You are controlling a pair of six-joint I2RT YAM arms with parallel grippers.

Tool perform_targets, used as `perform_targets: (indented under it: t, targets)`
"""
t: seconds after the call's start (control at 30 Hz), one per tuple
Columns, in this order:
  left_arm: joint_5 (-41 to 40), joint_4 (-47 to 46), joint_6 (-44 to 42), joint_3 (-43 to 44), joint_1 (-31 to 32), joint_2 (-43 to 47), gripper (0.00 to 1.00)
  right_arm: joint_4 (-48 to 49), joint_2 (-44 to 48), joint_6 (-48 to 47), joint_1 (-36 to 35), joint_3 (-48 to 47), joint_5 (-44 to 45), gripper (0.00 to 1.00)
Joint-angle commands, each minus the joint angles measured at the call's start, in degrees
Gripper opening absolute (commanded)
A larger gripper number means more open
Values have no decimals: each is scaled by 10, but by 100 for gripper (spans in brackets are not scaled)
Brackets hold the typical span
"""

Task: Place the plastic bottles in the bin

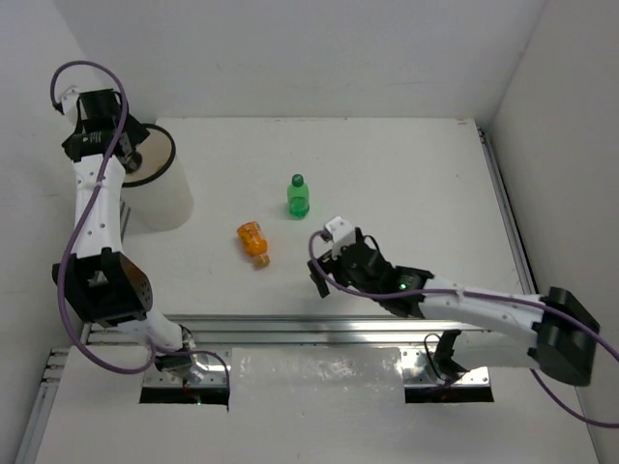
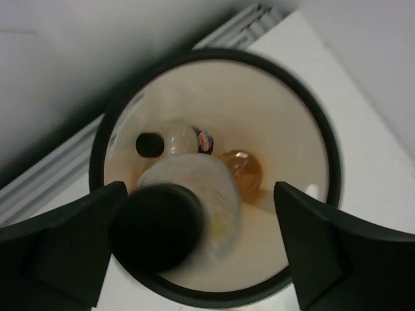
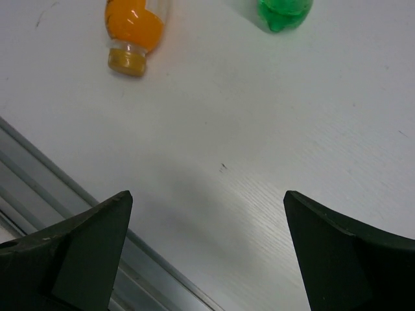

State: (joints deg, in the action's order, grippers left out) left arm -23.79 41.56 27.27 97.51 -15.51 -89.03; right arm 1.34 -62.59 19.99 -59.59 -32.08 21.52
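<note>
My left gripper (image 1: 132,147) hangs over the white black-rimmed bin (image 1: 166,201) at the far left. In the left wrist view its jaws (image 2: 200,194) stand open over the bin's mouth (image 2: 214,57). A blurred clear bottle with a black cap (image 2: 211,188) is between them, close to the left finger, with a wide gap on its right. Inside the bin lie another black-capped bottle (image 2: 174,138) and an orange one (image 2: 244,170). An orange bottle (image 1: 253,242) (image 3: 133,23) lies on the table. A green bottle (image 1: 298,196) (image 3: 284,11) stands beyond it. My right gripper (image 1: 319,263) (image 3: 207,197) is open and empty, just right of the orange bottle.
A metal rail (image 1: 290,329) (image 3: 71,194) runs along the table's near edge, just below the right gripper. Walls close the table in at the back and at both sides.
</note>
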Motion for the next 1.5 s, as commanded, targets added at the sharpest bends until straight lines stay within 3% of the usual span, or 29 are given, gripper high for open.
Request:
perform_targets:
  t: [0.0,0.13,0.27,0.37,0.5,0.57,0.6,0.63,0.7,0.77,0.83,0.93,1.0,1.17,1.47]
  targets:
    - [26,11,5,-1,-6,19,100,1,-95,10,14,-108,-48,99]
    - [51,26,-9,9,-4,58,100,-12,-291,22,32,-274,-63,99]
    - [22,52,-44,19,73,132,100,-69,-455,33,45,-430,-89,99]
    - [51,55,-51,-22,106,215,100,-107,-558,45,52,-534,-93,99]
    - [109,25,-68,-145,106,334,100,-130,-645,63,61,-629,-95,96]
    - [153,25,-76,-179,106,377,100,-134,-670,66,62,-642,-117,80]
    - [175,24,-79,-189,106,386,100,-127,-670,66,61,-634,-127,66]
    - [229,22,-81,-199,106,401,100,-116,-663,66,60,-619,-134,42]
    - [302,8,-85,-245,106,417,100,-49,-603,63,55,-532,-149,30]
    - [415,-26,-77,-309,106,439,100,61,-536,42,49,-445,-150,25]
    - [542,-76,-53,-360,106,453,100,143,-416,7,46,-298,-163,24]
    - [682,-161,0,-454,113,460,100,375,-246,-58,35,-91,-212,23]
    - [715,-214,34,-498,132,469,100,393,-153,-89,33,-11,-233,22]
    - [766,-311,96,-530,191,470,100,358,-40,-114,30,46,-302,21]
    - [593,-289,79,-501,419,374,100,287,19,-119,26,4,-329,22]
